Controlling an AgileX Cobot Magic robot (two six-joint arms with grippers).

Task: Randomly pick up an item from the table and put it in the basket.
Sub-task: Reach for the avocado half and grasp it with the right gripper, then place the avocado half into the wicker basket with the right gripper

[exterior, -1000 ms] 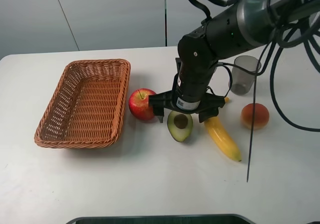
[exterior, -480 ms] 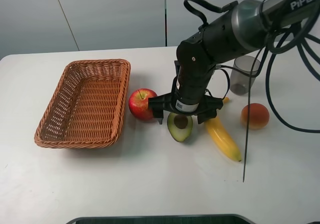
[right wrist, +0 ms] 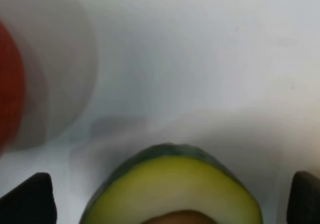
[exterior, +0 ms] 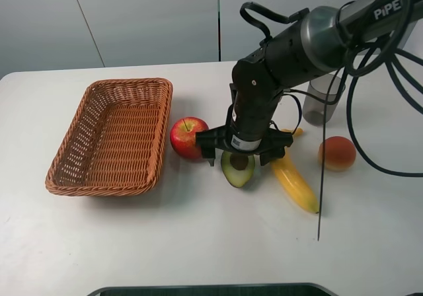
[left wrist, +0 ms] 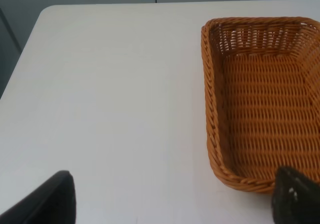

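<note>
The halved avocado (exterior: 238, 169) lies cut side up on the white table (exterior: 198, 243), between a red apple and a banana. My right gripper (exterior: 239, 157) is open and points down right over it, one finger on each side, not closed on it. In the right wrist view the avocado (right wrist: 175, 184) fills the space between the two fingertips of the right gripper (right wrist: 167, 204). The wicker basket (exterior: 165, 111) stands empty to the left. My left gripper (left wrist: 175, 204) is open and empty above the table beside the basket (left wrist: 212, 124); it is out of the high view.
A red apple (exterior: 187, 137) lies just left of the avocado, close to the left finger. A yellow banana (exterior: 294, 180) lies just right of it. An orange-red fruit (exterior: 337, 153) and a grey translucent cup (exterior: 322, 99) stand further right. A cable hangs beside the banana.
My right gripper has come down a little over the avocado, so its open fingers now straddle it more closely. The fruit and basket have not moved.
</note>
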